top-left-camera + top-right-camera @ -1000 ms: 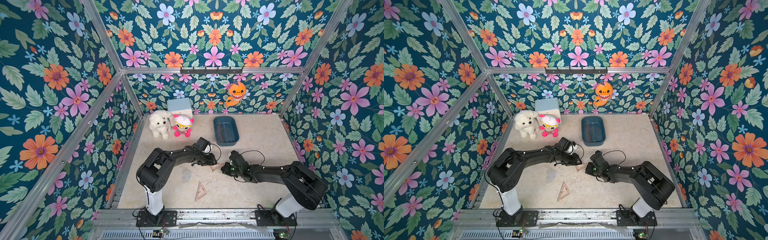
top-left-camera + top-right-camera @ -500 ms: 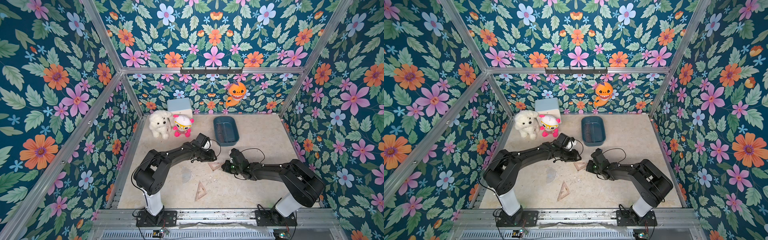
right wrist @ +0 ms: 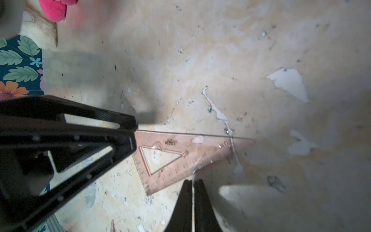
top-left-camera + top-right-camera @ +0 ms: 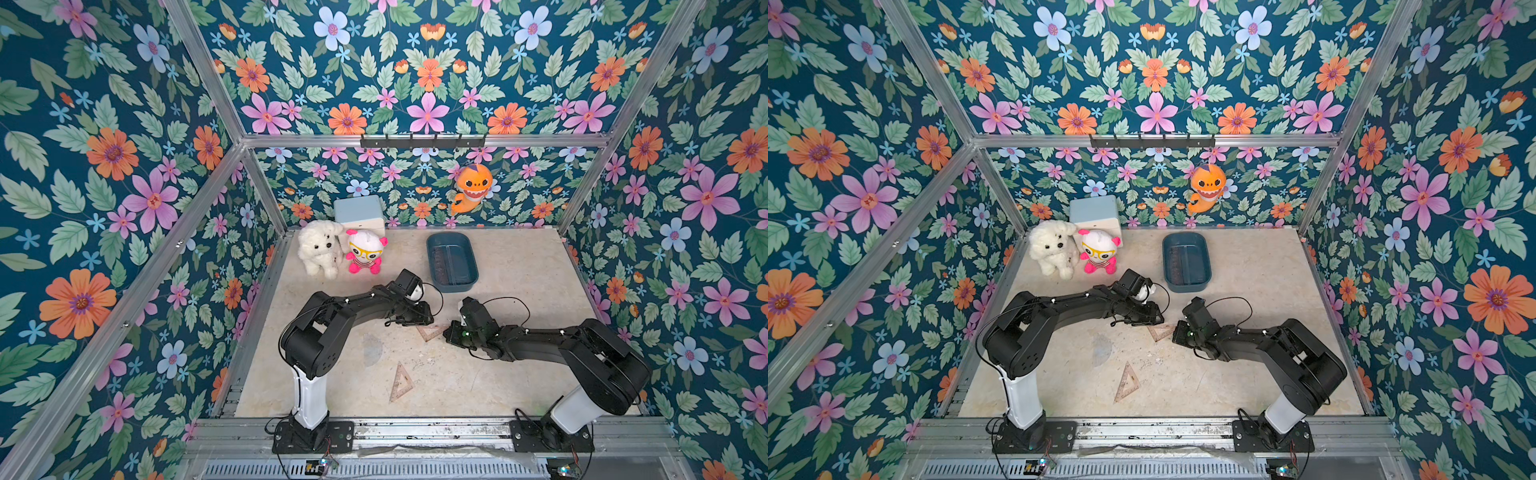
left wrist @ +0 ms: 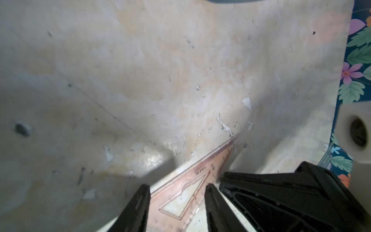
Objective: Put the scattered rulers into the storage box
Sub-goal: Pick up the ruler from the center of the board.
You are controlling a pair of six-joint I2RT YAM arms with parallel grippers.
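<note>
**Closing on the set square from both sides**

Over the last second little moves. The right gripper (image 4: 448, 332) has crept a touch upward in the frame and the left arm has shifted its elbow. The set square (image 4: 432, 332) (image 4: 1160, 332) lies flat on the table (image 4: 519, 374) where it was, at the centre of both top views. We read that as a pickup still being set up, not a lift; nothing has gone into the box (image 4: 455, 287) in that time.

The box sits above centre, well apart from both grippers, with what looks like a brownish ruler (image 4: 441, 262) already inside. Out on the table we count this set square, the other set square (image 4: 401, 382) below centre and the clear protractor (image 4: 372, 349) left of centre.

The left gripper (image 5: 177, 188) has its jaws apart, straddling the broad end of the set square; whether the fingers (image 5: 142, 200) press its edges we cannot tell. The right gripper has its jaws together on nothing, tips just beside the long edge.

The left arm rises from its base at lower left, folds at a raised elbow and runs its forearm rightward to the centre, wrist low. The right arm comes from lower right, forearm stretched leftward and near level, so the two grippers face each other across the set square.
</note>
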